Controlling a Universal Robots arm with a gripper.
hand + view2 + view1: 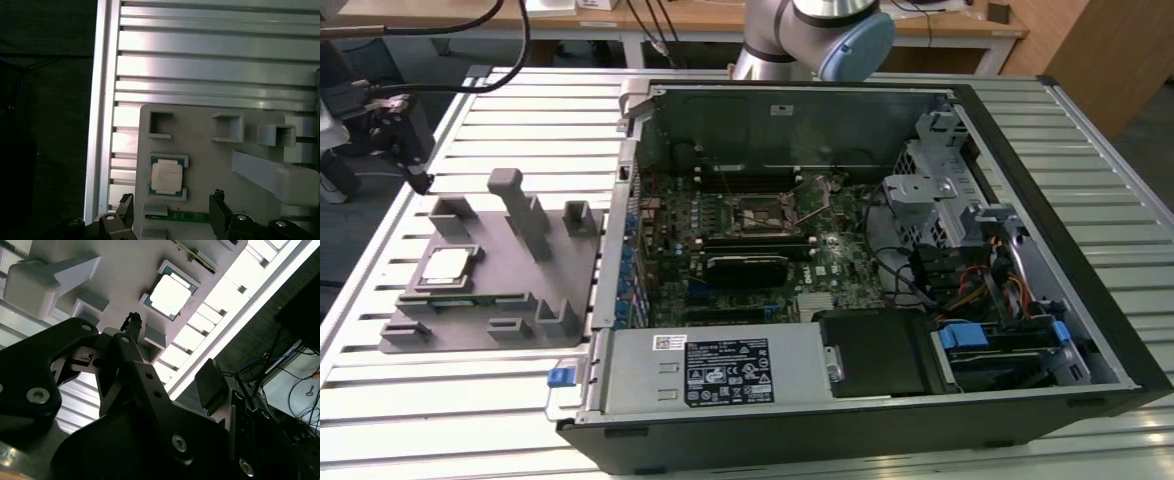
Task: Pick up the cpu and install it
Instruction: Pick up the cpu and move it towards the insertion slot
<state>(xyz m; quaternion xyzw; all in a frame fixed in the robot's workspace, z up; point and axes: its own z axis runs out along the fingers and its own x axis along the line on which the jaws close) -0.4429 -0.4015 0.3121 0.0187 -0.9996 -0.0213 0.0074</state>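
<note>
Nearest in the first wrist view is the hand [172, 196]. Its two black fingers [125, 206] are spread wide apart and hold nothing. Beyond them the cpu [166, 177] lies flat, silver plate up, in a shallow recess of the grey tray [200, 147], clear of both fingers. In the exterior view the tray rests on the slatted metal table [520, 110], toward the exterior view's left. It lies beside the opened computer case [854, 442], whose black socket [767, 215] is well apart from the cpu.
</note>
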